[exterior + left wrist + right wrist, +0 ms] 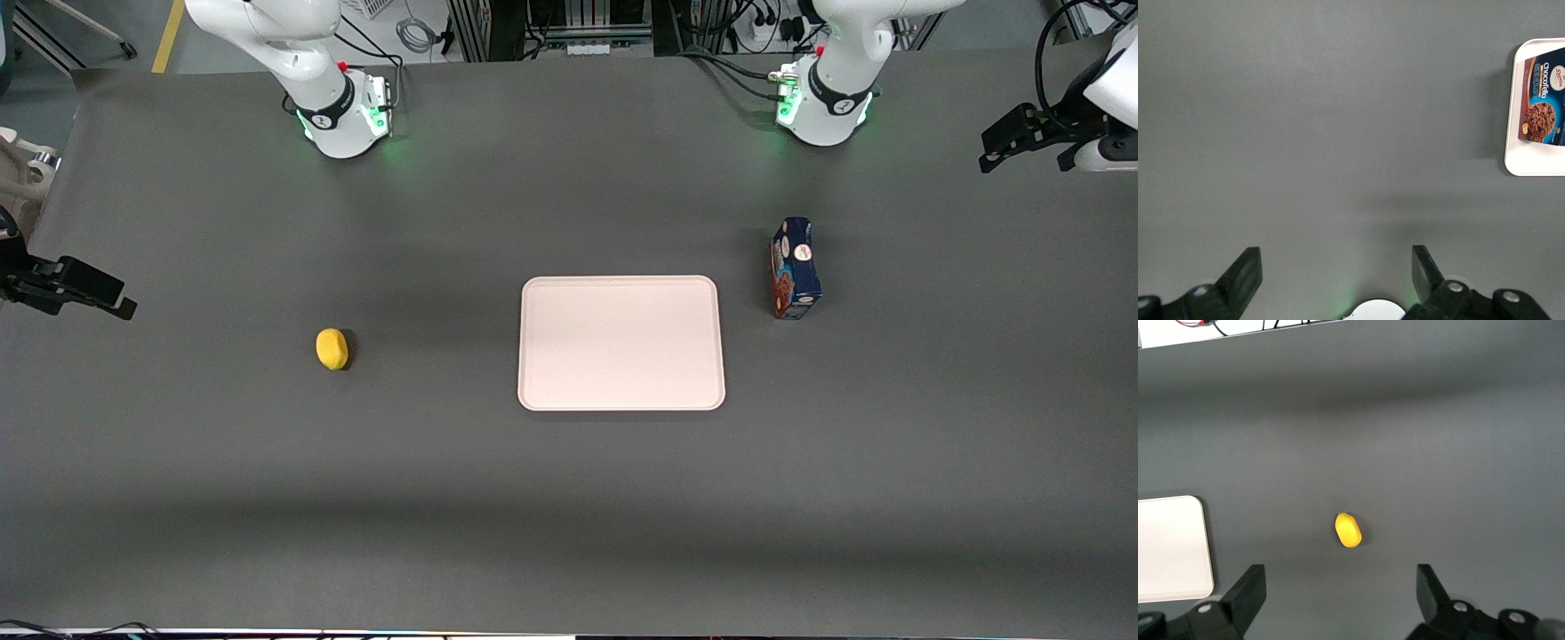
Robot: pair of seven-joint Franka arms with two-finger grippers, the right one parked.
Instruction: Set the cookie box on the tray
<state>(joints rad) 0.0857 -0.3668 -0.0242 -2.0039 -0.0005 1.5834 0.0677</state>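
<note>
The box (794,268) stands upright on the table (569,498), just beside the tray (621,343) on the working arm's side, not touching it. The gripper (1022,147) hangs above the table edge at the working arm's end, well apart from the box, its fingers (1245,273) spread apart and holding nothing. A lemon (332,348) lies toward the parked arm's end.

The tray (621,343) lies mid-table (569,498). The cookie box (794,268) stands on the table just beside the tray, toward the working arm's end. The lemon (332,348) lies well apart toward the parked arm's end. The end effector (1000,147) hangs open above the working arm's end, farther from the front camera than the box.
</note>
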